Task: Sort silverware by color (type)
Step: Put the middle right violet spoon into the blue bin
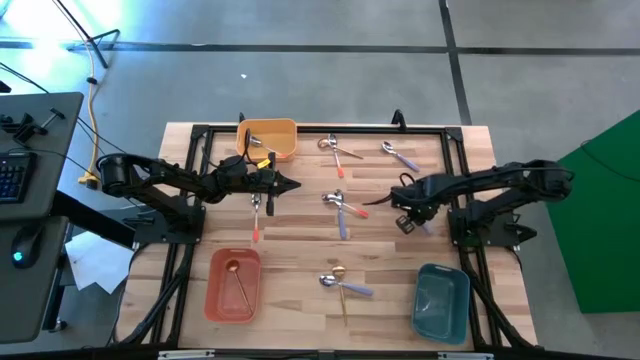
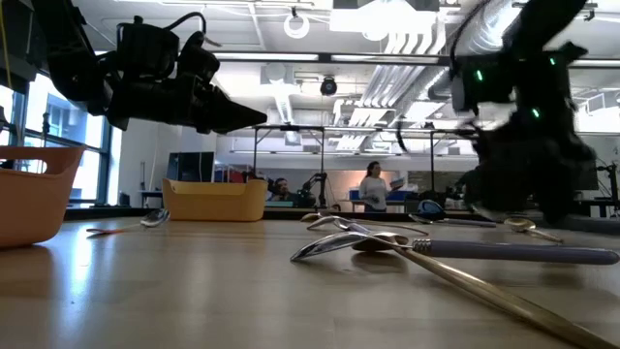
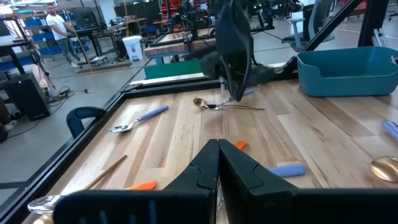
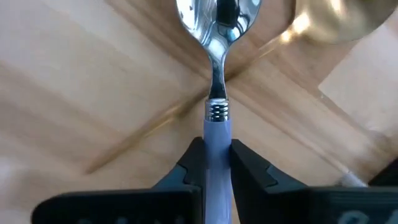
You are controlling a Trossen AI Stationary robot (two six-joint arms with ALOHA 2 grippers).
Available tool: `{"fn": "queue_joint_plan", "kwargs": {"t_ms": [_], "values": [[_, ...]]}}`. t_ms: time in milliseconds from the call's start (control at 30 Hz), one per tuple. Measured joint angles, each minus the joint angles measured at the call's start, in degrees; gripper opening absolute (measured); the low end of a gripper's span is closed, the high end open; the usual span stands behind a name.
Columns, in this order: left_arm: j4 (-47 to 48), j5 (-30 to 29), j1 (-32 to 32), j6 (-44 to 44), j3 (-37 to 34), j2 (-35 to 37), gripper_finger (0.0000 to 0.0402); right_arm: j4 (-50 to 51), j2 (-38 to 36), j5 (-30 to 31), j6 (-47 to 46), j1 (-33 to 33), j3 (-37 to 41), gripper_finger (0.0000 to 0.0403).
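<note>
My right gripper (image 4: 216, 149) points down at the table's right middle (image 1: 405, 212), shut on a silver spoon with a blue-purple handle (image 4: 214, 37). That spoon crosses over the handle of a gold spoon (image 4: 329, 18) lying on the wood. My left gripper (image 1: 293, 184) hovers level at the left middle, shut (image 3: 217, 163) and holding nothing. Other silverware lies flat on the table: a red-handled spoon (image 1: 255, 215), a crossed group at the centre (image 1: 340, 205), three at the far side (image 1: 340, 150) (image 1: 400, 155), and a gold and a blue-handled one near the front (image 1: 342, 283). My right gripper pinches the spoon's blue-purple handle (image 4: 216, 127) between its two fingers (image 4: 193, 158), just behind the ribbed metal collar. The fingers come from above, pointing down, one on each side of the handle. Whether the spoon is off the table, I cannot tell.
An orange bin (image 1: 268, 138) stands at the far left. A red bin (image 1: 215, 290) with a gold spoon in it is at the near left. A teal bin (image 1: 441, 300) is at the near right. A black frame (image 1: 320, 130) rims the table.
</note>
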State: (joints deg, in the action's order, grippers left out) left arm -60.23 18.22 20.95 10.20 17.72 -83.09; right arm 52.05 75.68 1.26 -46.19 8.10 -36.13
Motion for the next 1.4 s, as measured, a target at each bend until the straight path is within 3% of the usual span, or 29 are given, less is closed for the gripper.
{"fn": "queue_joint_plan", "kwargs": {"t_ms": [167,300,533,733,900,1167,1400], "values": [[-0.06,-0.11,0.01,0.03,0.0,0.0,0.0001,5.36,-4.13,-0.2,-4.88,-2.41,-6.58,0.0029],[-0.06,-0.35,0.0,0.04,0.0,0.0,0.0001,6.89,-7.88,-1.62,-13.64,-8.76,-10.12,0.0029],[-0.08,-0.42,0.02,0.08,0.0,0.0,0.0,5.56,-10.14,-4.43,-38.54,-29.09,-14.5,0.0031],[-0.08,-0.48,0.0,0.13,0.0,0.0,0.0,0.23,-9.39,-4.17,-65.66,-47.47,-15.25,0.0031],[-0.08,-0.48,0.0,0.13,0.01,0.0,0.0,-0.35,-5.93,-4.03,-82.58,-57.96,-15.25,0.0031],[-0.11,-0.48,0.0,-0.21,0.07,0.0,0.0,-9.6,1.0,-3.05,-83.98,-61.02,-14.73,0.0031],[-0.17,-0.85,0.0,-0.5,0.44,0.0,0.0,-9.9,5.87,-3.96,-84.61,-60.53,-13.4,0.0031]]}}
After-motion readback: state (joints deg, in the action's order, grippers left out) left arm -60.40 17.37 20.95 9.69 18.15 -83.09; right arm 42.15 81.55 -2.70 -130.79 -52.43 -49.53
